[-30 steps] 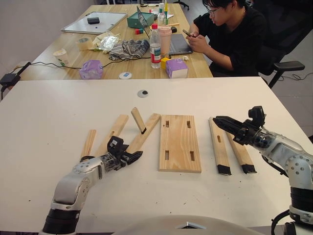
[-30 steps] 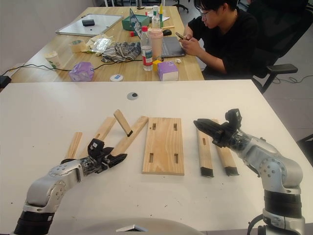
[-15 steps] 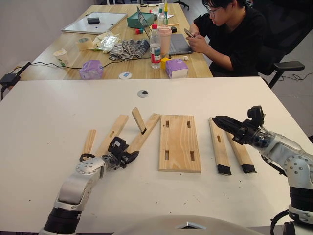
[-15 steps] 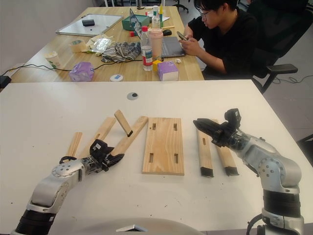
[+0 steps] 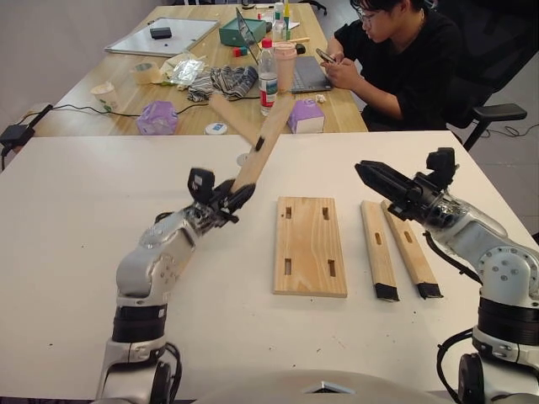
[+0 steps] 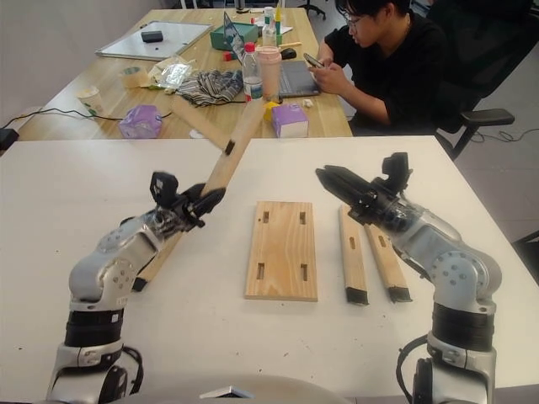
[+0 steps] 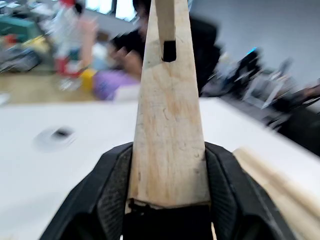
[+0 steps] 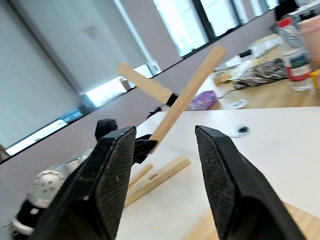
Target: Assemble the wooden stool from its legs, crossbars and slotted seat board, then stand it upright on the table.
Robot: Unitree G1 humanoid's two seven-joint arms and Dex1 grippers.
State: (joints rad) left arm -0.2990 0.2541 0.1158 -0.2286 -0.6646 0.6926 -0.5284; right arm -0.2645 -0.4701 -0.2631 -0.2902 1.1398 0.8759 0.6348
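Firmly clamped, the left gripper point(image 5: 232, 198) holds a pale flat leg point(image 5: 263, 145), a crossbar point(image 5: 232, 118) stuck in its slot, tilted up left of the rectangular four-slot seat board point(image 5: 309, 246). Rightward, the right gripper point(image 5: 369, 174) hovers spread over two black-tipped legs point(image 5: 376, 250) lying on the white table point(image 5: 84, 219).

Left of seat board point(image 5: 309, 244) a raised leg point(image 5: 268, 135) slants above table point(image 5: 76, 210) — bare room in front

Far end of the leg point(image 7: 169, 125) cut off at the left wrist view's edge, room point(image 7: 280, 75) behind blurred.
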